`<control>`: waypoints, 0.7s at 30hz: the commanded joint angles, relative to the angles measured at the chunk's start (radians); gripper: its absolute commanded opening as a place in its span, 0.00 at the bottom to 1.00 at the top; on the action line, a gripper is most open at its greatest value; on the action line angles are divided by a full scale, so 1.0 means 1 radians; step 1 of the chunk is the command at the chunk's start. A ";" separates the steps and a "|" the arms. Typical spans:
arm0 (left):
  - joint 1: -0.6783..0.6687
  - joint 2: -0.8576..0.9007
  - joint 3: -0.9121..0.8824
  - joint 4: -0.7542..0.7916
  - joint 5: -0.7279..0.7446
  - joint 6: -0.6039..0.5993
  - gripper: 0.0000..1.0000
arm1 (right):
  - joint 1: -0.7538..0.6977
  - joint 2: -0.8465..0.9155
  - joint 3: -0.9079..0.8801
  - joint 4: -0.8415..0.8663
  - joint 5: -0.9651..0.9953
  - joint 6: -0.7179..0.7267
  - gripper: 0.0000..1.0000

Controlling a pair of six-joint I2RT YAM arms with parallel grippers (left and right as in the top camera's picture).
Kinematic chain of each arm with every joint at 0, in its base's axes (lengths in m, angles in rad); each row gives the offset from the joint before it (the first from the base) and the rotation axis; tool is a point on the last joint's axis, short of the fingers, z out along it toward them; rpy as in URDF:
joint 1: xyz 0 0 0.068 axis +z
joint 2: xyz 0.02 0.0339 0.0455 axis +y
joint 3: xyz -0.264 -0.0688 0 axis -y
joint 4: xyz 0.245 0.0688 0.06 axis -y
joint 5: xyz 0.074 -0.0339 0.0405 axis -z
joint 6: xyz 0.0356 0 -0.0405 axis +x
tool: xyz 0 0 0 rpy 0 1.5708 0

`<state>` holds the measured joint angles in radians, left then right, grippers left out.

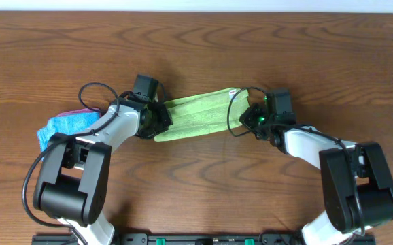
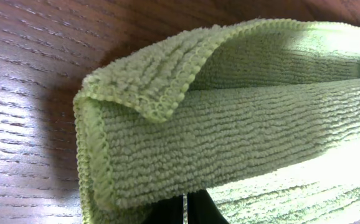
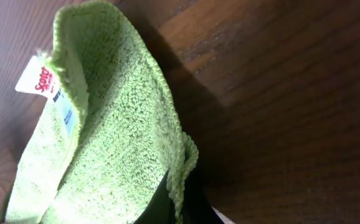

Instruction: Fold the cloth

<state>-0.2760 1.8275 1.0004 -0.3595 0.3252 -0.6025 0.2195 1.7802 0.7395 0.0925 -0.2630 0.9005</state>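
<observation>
The left gripper and right gripper each seem clamped on one end of the lime-green microfibre cloth, doubled into a band stretched between them over the dark wooden worktop, its white tag at the right end.

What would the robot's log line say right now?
step: folding | cloth: doubled strip between hands | left hand: gripping one end | right hand: gripping end with tag
</observation>
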 commanded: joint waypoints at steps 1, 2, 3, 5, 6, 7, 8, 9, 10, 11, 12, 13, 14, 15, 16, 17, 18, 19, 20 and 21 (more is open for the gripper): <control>0.001 0.005 0.022 -0.009 -0.026 -0.003 0.06 | 0.004 0.055 -0.035 -0.032 0.062 -0.077 0.01; 0.000 0.005 0.022 -0.011 -0.031 -0.003 0.06 | 0.005 0.055 -0.035 -0.032 0.048 -0.089 0.01; 0.001 0.005 0.022 -0.018 -0.039 -0.003 0.06 | 0.005 0.054 -0.035 -0.032 0.039 -0.092 0.01; 0.001 0.005 0.022 -0.038 -0.060 0.000 0.06 | 0.005 0.050 -0.035 -0.031 0.015 -0.095 0.01; 0.000 0.005 0.022 -0.050 -0.071 0.008 0.06 | 0.005 0.045 -0.035 -0.032 0.011 -0.097 0.01; 0.000 0.005 0.022 -0.059 -0.074 0.018 0.06 | 0.005 0.038 -0.035 -0.031 0.010 -0.103 0.01; 0.000 0.005 0.022 -0.064 -0.076 0.026 0.06 | 0.006 0.026 -0.035 -0.032 0.008 -0.110 0.01; 0.000 0.005 0.022 -0.071 -0.084 0.027 0.06 | 0.008 0.014 -0.035 -0.032 0.008 -0.118 0.01; 0.000 0.005 0.022 -0.076 -0.097 0.027 0.06 | 0.011 -0.002 -0.035 -0.032 0.008 -0.126 0.01; 0.000 0.005 0.022 -0.079 -0.105 0.027 0.06 | 0.013 -0.016 -0.034 -0.031 0.008 -0.129 0.01; 0.000 0.005 0.022 -0.083 -0.117 0.027 0.06 | 0.016 -0.033 -0.034 -0.032 0.008 -0.132 0.01; 0.000 0.005 0.022 -0.085 -0.126 0.027 0.06 | 0.018 -0.049 -0.034 -0.032 0.009 -0.133 0.01; 0.000 0.005 0.022 -0.087 -0.135 0.027 0.06 | 0.021 -0.064 -0.034 -0.032 0.008 -0.137 0.01; 0.000 0.006 0.021 -0.088 -0.143 0.027 0.06 | 0.026 -0.077 -0.034 -0.032 0.009 -0.140 0.01; 0.000 0.007 0.022 -0.089 -0.153 0.027 0.05 | 0.031 -0.091 -0.034 -0.033 0.009 -0.140 0.01; 0.000 0.010 0.021 -0.089 -0.156 0.027 0.06 | 0.038 -0.106 -0.034 -0.033 0.008 -0.140 0.01; 0.000 0.013 0.021 -0.090 -0.157 0.027 0.06 | 0.046 -0.116 -0.034 -0.033 0.009 -0.140 0.01; 0.000 0.017 0.021 -0.090 -0.157 0.027 0.06 | 0.052 -0.126 -0.034 -0.033 0.008 -0.140 0.01; 0.000 0.019 0.021 -0.090 -0.157 0.026 0.06 | 0.061 -0.135 -0.034 -0.032 0.009 -0.140 0.01; 0.000 0.023 0.020 -0.090 -0.157 0.026 0.06 | 0.070 -0.143 -0.034 -0.032 0.009 -0.140 0.01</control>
<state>-0.2790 1.8271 1.0199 -0.4366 0.2405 -0.5938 0.2634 1.6714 0.7124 0.0620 -0.2626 0.7792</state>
